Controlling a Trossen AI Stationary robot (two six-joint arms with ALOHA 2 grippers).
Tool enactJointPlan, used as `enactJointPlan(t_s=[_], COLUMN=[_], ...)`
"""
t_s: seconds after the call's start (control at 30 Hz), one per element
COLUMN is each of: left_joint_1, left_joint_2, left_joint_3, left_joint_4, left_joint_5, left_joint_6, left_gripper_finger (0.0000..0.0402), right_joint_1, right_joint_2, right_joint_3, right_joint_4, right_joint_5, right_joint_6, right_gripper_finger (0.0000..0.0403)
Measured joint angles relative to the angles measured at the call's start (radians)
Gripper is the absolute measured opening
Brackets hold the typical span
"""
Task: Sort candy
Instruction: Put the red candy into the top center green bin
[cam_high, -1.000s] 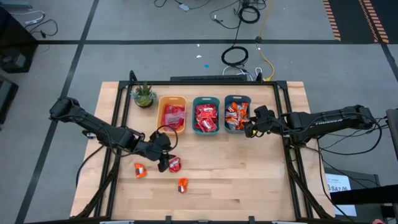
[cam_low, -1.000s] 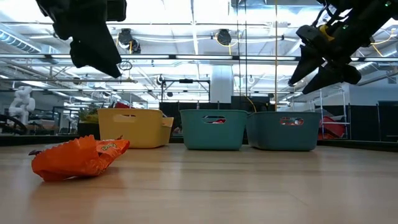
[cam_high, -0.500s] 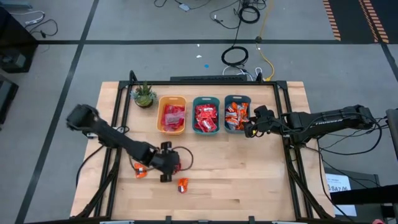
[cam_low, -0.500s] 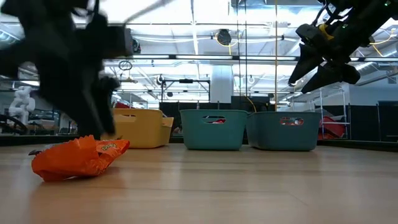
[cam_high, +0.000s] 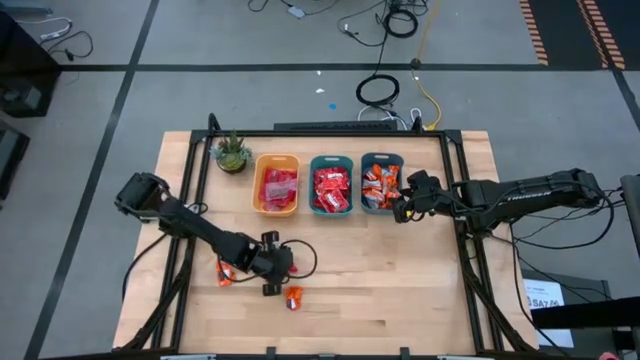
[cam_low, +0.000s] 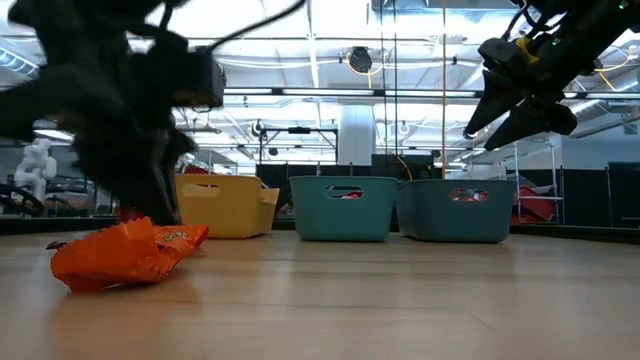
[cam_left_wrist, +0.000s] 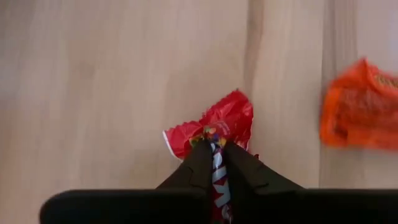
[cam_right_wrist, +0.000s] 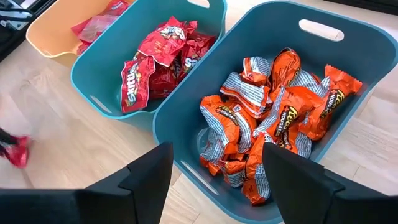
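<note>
Two black jointed arms, matte, with black cables looping alongside. Left gripper (cam_high: 279, 278), right gripper (cam_high: 398, 210): blunt, dark, wedge-shaped fingers (cam_right_wrist: 149, 177).

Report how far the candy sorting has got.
Done: three bins already hold sorted candy. In hand: the left gripper is shut on a red packet on the table. Left: two orange pieces lie loose on the table. The right gripper hangs open over the orange-candy bin.

"Skittles" reads on a red packet (cam_right_wrist: 131, 84) in the middle bin (cam_right_wrist: 99, 74).
</note>
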Motion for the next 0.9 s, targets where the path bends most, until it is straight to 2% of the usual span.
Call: enactJointPlan(t_s=[0.17,0.27,0.37,0.53,0.63,0.77,0.9], left_joint_1=[0.061,0.136,0.231,0.397,0.510,0.607,0.659], left_joint_2=[-0.125,-0.155,-0.166,-0.128,-0.089,-0.031,-0.014], left_joint_3=[0.102,0.188,0.302,0.474,0.543,0.560,0.563], left_joint_4=[-0.030,-0.055,-0.040,-0.094,-0.108,-0.094,-0.082], left_joint_5=[-0.089,-0.088,-0.089,-0.077,-0.011,0.038,0.033], left_joint_6=[0.052,0.057,0.140,0.225,0.273,0.284,0.283], left_gripper_finger=[0.0024,0.0023,0.0022,0.0020,0.0020,0.0026,0.0063], right_joint_1=[0.000,0.000,0.000,0.000,0.000,0.000,0.000], right_joint_2=[0.000,0.000,0.004,0.015,0.020,0.031,0.037], right_joint_3=[0.000,0.000,0.000,0.000,0.001,0.000,0.000], right_joint_4=[0.000,0.002,0.020,0.067,0.080,0.084,0.084], right_joint_5=[0.000,0.001,0.005,0.002,0.000,0.000,-0.004], right_joint_6=[-0.002,-0.002,-0.002,-0.025,-0.034,-0.061,-0.061], right_gripper_finger=[0.0240,0.0240,0.0240,0.0240,0.0240,0.0240,0.0240])
